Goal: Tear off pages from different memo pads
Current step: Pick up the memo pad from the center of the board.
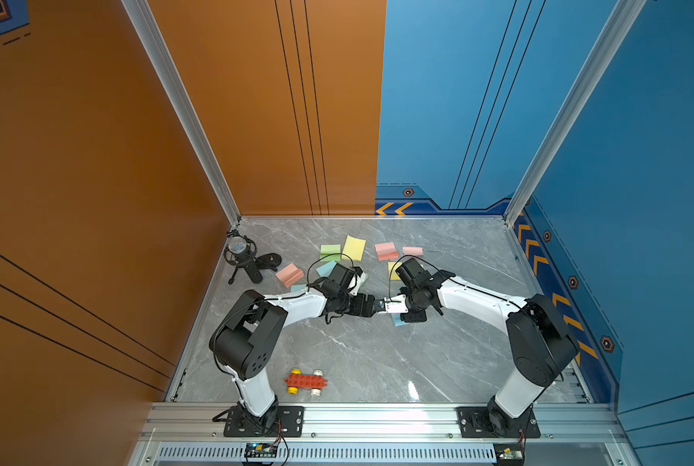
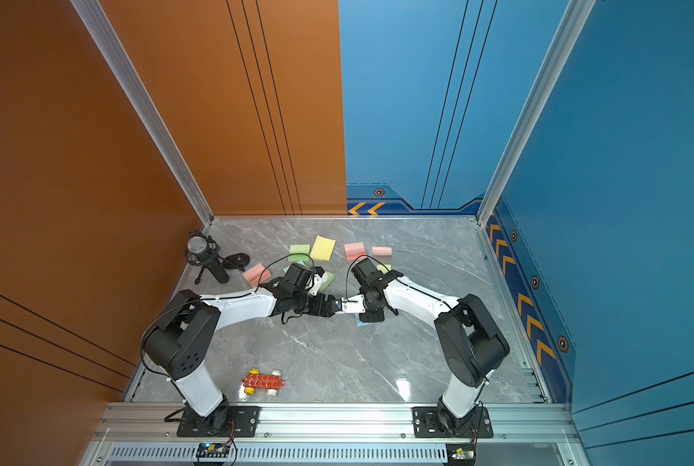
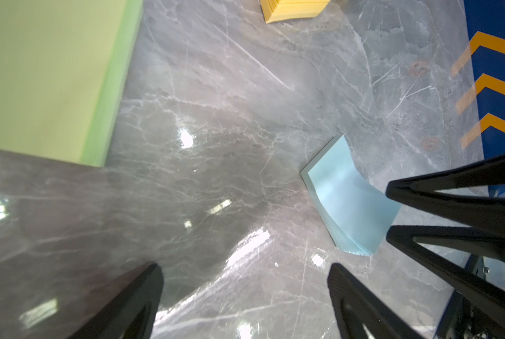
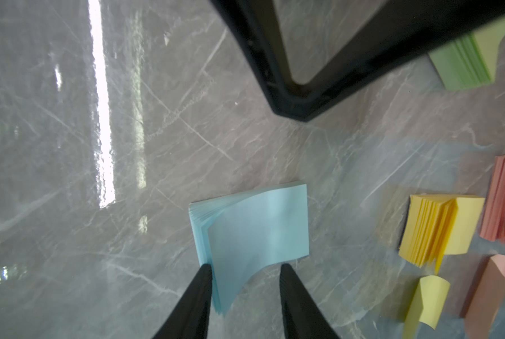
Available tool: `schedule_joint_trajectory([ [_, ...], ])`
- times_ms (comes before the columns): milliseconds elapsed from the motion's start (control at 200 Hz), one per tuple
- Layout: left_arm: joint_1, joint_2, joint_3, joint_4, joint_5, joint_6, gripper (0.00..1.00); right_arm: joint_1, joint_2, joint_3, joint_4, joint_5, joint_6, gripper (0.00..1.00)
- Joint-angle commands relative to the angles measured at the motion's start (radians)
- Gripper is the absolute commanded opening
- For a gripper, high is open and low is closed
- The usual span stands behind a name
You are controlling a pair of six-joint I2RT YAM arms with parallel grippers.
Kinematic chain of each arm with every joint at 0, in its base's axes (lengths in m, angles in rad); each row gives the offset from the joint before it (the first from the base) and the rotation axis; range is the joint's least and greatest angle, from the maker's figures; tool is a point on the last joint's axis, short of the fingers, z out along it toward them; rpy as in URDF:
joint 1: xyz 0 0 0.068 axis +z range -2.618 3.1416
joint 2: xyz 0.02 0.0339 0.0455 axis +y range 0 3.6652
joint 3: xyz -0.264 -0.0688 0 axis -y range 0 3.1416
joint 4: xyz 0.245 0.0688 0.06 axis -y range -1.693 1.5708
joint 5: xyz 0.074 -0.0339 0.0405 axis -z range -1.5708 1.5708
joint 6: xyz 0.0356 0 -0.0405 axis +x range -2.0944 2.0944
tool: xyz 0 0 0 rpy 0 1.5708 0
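Two-tone walls [image 1: 256, 121], grey marble tabletop [image 1: 357, 355]

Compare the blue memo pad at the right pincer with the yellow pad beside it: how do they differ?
Pages: the blue pad has its top sheets lifting in one curl; the yellow pad has its pages fanned apart into many leaves.
Position: the blue pad's curled edge sits between the open fingers of the right pincer; the yellow pad lies clear of it.
Both rest on the marble table.
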Motion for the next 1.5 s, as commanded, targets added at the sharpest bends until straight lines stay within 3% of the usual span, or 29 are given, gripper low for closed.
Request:
schedule_joint_trajectory([
  [0,0.0,0.034,-0.026,-0.067,-0.016,0.007,0.91,0.003,0.021,0.03,-0.026,0.038,0.022,0.4],
  [746,0.0,0.045,-0.022,-0.067,-0.019,0.01,0.91,0.044,0.081,0.02,0.042,0.086,0.045,0.36],
  [856,0.0,0.047,-0.02,-0.067,-0.015,0.012,0.91,0.044,0.078,0.022,0.052,0.089,0.044,0.33],
  [901,0.001,0.047,-0.021,-0.067,-0.012,0.014,0.91,0.04,0.069,0.022,0.054,0.085,0.044,0.27],
  [976,0.0,0.044,-0.021,-0.066,0.001,0.021,0.91,0.023,0.039,0.02,0.053,0.039,0.047,0.0],
  [1206,-0.019,-0.021,-0.034,-0.038,0.059,0.066,0.92,-0.06,-0.132,-0.04,0.047,-0.137,0.037,0.0],
  [1496,-0.144,-0.16,-0.069,0.067,0.047,0.102,0.96,-0.068,-0.319,-0.093,0.052,-0.274,0.134,0.0],
])
